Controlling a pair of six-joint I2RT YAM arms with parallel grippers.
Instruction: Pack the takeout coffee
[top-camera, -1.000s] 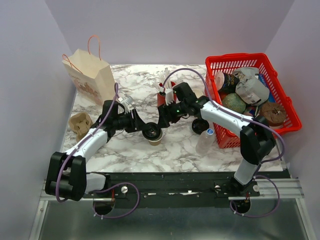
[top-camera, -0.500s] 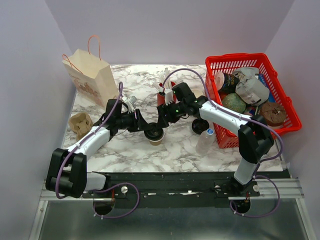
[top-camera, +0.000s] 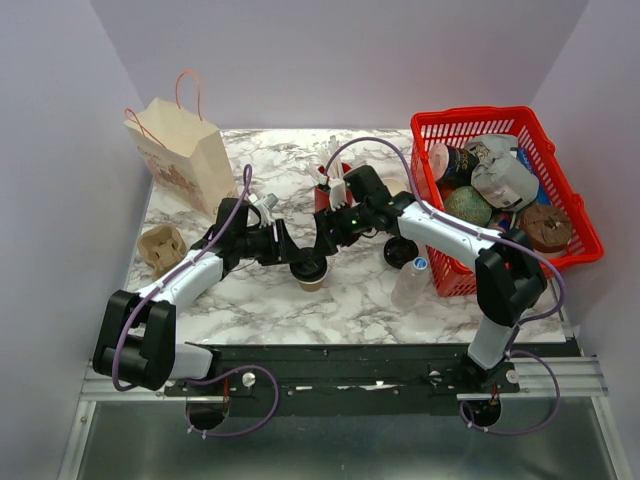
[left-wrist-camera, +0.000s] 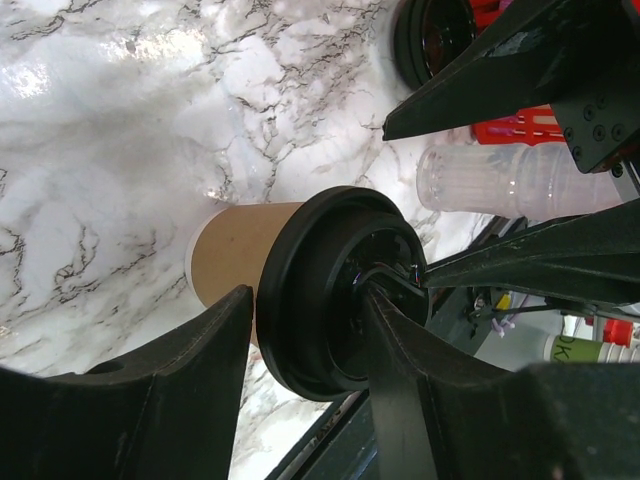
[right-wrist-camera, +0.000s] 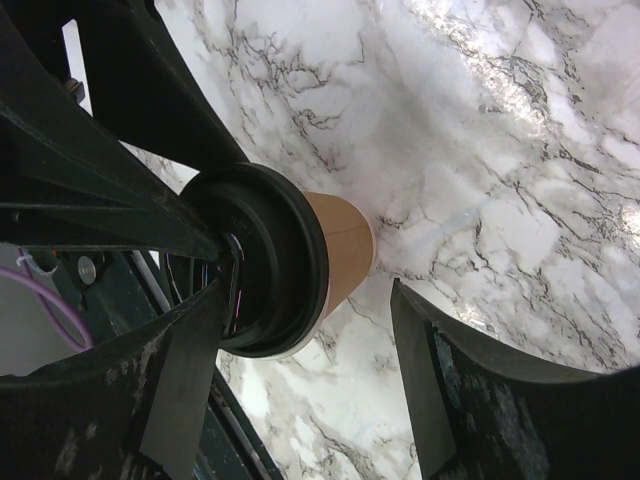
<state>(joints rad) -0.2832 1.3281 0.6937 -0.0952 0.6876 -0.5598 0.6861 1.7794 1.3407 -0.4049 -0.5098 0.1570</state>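
Upright on the bench (top-camera: 250, 300) mid-front, takeout coffee (top-camera: 309, 269) sits between both spread tools, left (left-wrist-camera: 305, 345) and right (right-wrist-camera: 305, 375), neither pinching; likely light, crushable paper, best held just under the lid.

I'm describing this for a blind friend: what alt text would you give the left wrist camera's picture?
A tan paper coffee cup with a black lid stands on a white marble table, seen from close above between the two black fingers of the left gripper, which straddle the lid. A clear plastic bottle lies on its side beyond, with the other arm's black fingers crossing in from the right.
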